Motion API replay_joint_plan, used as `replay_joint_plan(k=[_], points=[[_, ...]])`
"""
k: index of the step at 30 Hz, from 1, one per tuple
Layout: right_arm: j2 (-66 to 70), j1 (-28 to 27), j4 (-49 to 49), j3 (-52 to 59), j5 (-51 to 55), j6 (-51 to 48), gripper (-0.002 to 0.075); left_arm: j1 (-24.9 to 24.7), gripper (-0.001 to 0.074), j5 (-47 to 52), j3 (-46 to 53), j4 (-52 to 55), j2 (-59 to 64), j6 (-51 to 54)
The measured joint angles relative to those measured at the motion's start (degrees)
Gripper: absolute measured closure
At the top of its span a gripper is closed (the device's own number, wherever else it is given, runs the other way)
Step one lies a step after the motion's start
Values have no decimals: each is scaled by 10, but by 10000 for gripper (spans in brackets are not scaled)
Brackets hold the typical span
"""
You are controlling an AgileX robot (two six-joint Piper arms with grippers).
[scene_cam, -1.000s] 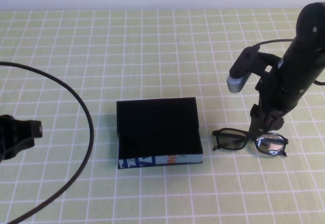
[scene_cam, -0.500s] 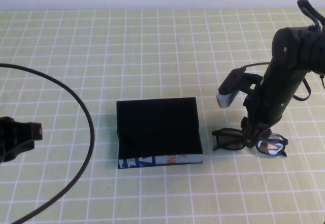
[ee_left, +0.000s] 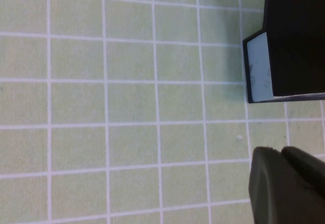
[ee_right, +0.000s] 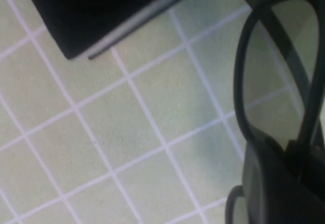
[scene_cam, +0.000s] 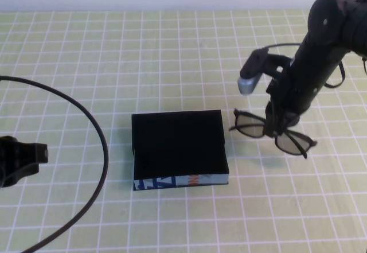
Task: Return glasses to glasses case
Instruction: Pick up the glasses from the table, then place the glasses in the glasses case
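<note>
The glasses case [scene_cam: 178, 148] is a black box with its lid up, light blue print on its near side, at the table's middle. It also shows in the left wrist view [ee_left: 289, 41] and the right wrist view [ee_right: 96, 10]. My right gripper [scene_cam: 278, 128] is shut on the bridge of the black glasses [scene_cam: 252, 128] and holds them tilted in the air just right of the case. One lens shows at the right side of the right wrist view [ee_right: 277, 76]. My left gripper [scene_cam: 26, 158] is shut and empty at the table's left, away from the case; its fingers [ee_left: 287, 188] touch.
A black cable [scene_cam: 97, 132] arcs over the green grid cloth [scene_cam: 172, 58] on the left, between my left gripper and the case. The white wall runs along the far edge.
My right gripper closed on the glasses where they lay on the cloth and lifted them up and left toward the case. The left arm stayed put.
</note>
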Motion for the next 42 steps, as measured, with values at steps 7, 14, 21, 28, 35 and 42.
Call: replay_joint_plan(k=[7, 14, 21, 28, 35, 42], points=[[-48, 20, 25, -53, 9, -20, 693, 0, 738, 3, 0, 0, 0, 1], [-46, 107, 26, -111, 15, -22, 693, 0, 738, 0, 0, 0, 0, 6], [13, 192, 4, -144, 15, -57, 693, 0, 738, -1, 0, 0, 0, 7], [65, 211, -9, -144, 14, -68, 693, 0, 738, -1, 0, 0, 0, 9], [81, 211, -12, -144, -1, -68, 693, 0, 738, -1, 0, 0, 0, 9], [93, 211, -13, -146, -8, -68, 671, 0, 738, 0, 0, 0, 0, 11]])
